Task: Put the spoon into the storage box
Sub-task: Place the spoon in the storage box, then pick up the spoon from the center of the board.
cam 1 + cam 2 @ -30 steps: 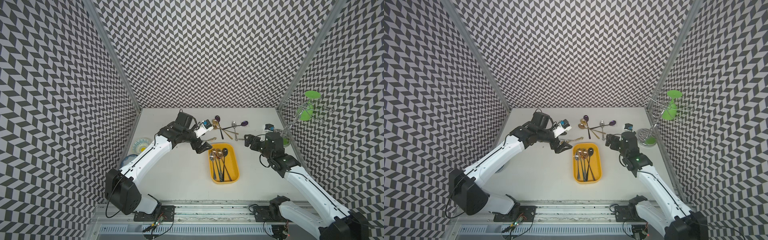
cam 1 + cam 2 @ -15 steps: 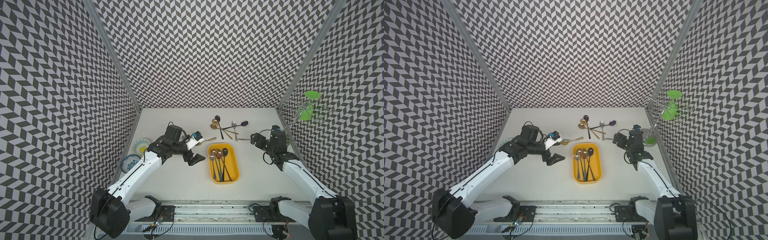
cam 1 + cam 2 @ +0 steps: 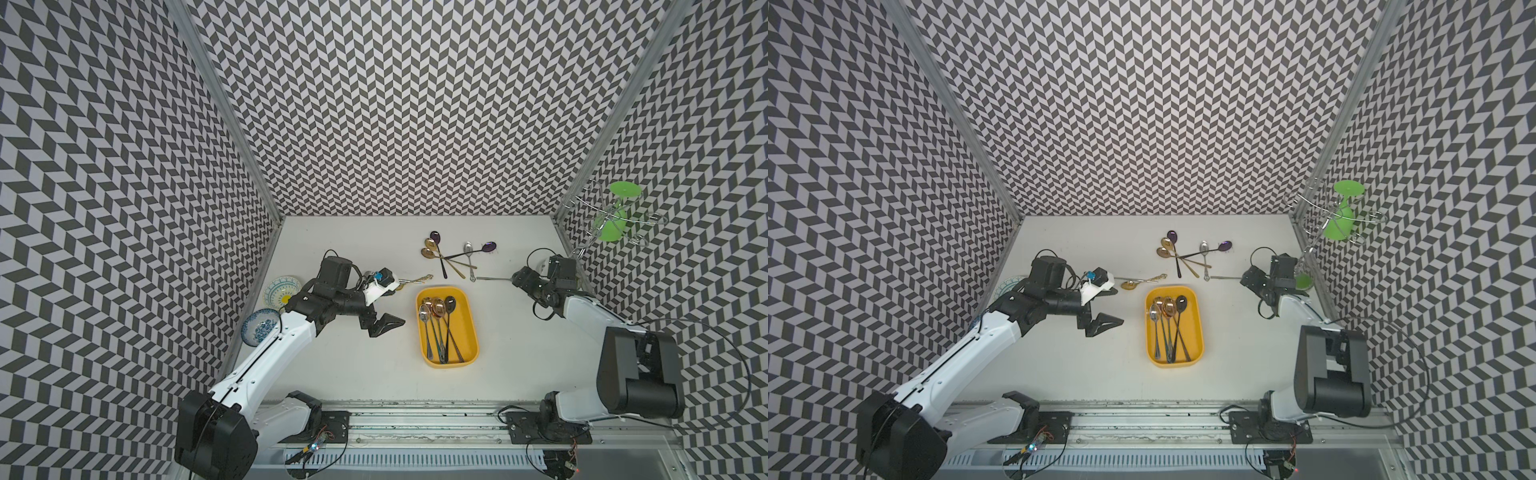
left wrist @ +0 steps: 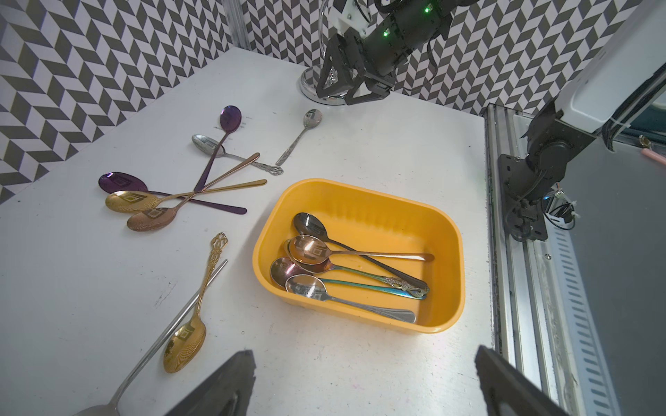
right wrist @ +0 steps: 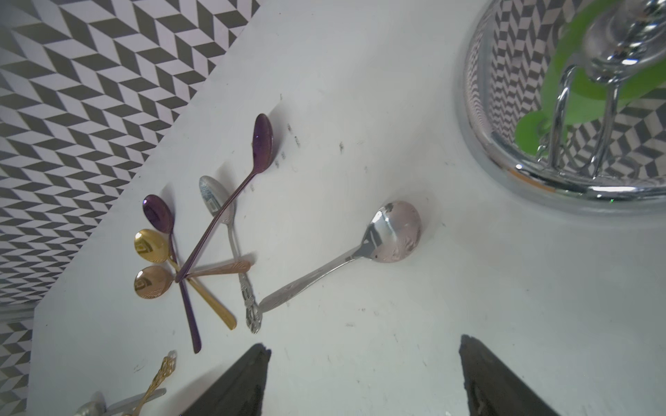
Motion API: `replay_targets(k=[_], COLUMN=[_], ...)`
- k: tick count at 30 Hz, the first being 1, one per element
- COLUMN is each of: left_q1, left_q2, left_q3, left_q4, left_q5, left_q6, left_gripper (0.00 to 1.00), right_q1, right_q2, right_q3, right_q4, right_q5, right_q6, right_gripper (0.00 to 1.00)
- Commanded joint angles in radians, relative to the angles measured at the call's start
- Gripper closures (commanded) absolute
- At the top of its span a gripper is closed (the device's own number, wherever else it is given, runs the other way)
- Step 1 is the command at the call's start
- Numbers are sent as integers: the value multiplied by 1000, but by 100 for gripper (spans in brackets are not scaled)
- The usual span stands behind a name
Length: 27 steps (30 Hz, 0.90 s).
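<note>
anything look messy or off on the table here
Nothing is spilled or broken. The loose spoons are untidy, though: a heap lies with handles crossed beyond the storage box, and a gold spoon crosses a silver spoon beside it.

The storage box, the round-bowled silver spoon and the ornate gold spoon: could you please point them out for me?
storage box (image 4: 360, 210), left wrist view, on its inner wall.
round-bowled silver spoon (image 5: 394, 232), right wrist view, on its bowl.
ornate gold spoon (image 4: 184, 342), left wrist view, on its bowl.
</note>
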Motion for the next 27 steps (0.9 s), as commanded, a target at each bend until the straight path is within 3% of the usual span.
replay_targets(k=[1,5,10,27], left_q1=[15,37,57,96], left_q2=[-25,-24,-31,-52], left_q3=[2,13,-2,-10], left_q4=[26,17,34,44], left_q5=[38,36,45,47], left_q6=[6,1,-2,-16], left_gripper=[1,1,1,1], right_q1=[-20,-25,-29,-39], right_q2=[57,125,214,304], right_q3=[38,71,140,172], right_q4=[33,29,5,52], right_q5=[-57,-59,-68,7], right_q6=[-27,-23,-28,-27], right_gripper=[22,27,40,46])
